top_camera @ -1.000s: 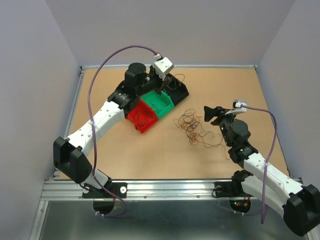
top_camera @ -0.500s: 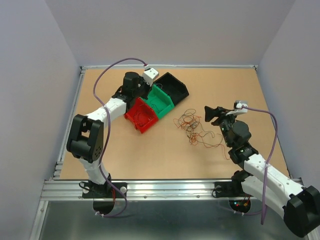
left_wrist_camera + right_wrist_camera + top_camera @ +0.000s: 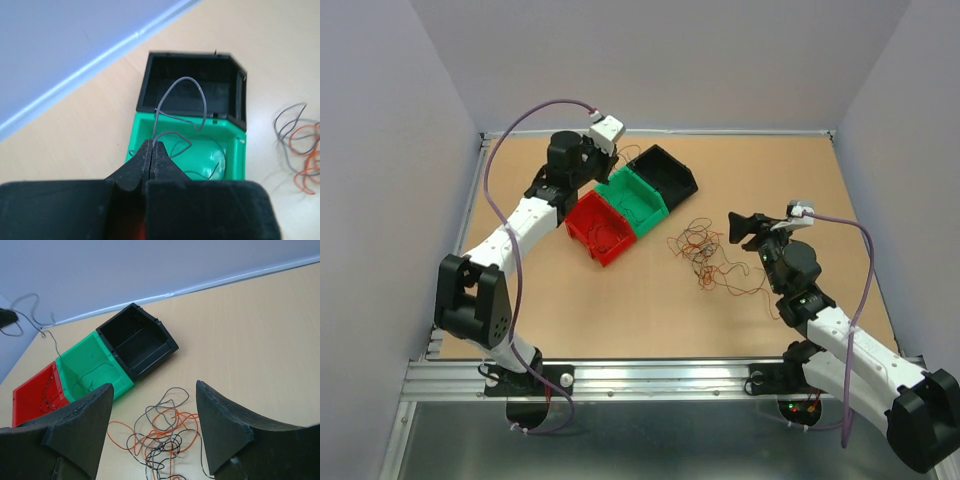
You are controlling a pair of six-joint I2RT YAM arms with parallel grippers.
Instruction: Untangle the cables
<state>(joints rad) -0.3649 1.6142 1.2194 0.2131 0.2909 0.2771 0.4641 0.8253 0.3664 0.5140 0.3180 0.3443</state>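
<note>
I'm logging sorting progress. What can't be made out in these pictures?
- Red bin: right wrist view, partly behind a finger of the right gripper.
- Tangle: same view, near part cut off by the bottom edge.
- Wire in the left gripper: left wrist view, colour unclear, greyish.

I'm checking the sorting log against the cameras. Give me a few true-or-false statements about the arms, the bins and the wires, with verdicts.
1. The left gripper has its jaws shut on a thin dark wire. True.
2. The right gripper has its jaws shut on an orange wire. False: the jaws are open and hold nothing, above the tangle.
3. The green bin sits between the red bin and the black bin. True.
4. The black bin holds most of the wires. False: it looks empty in the right wrist view; the tangle lies loose on the table.
</note>
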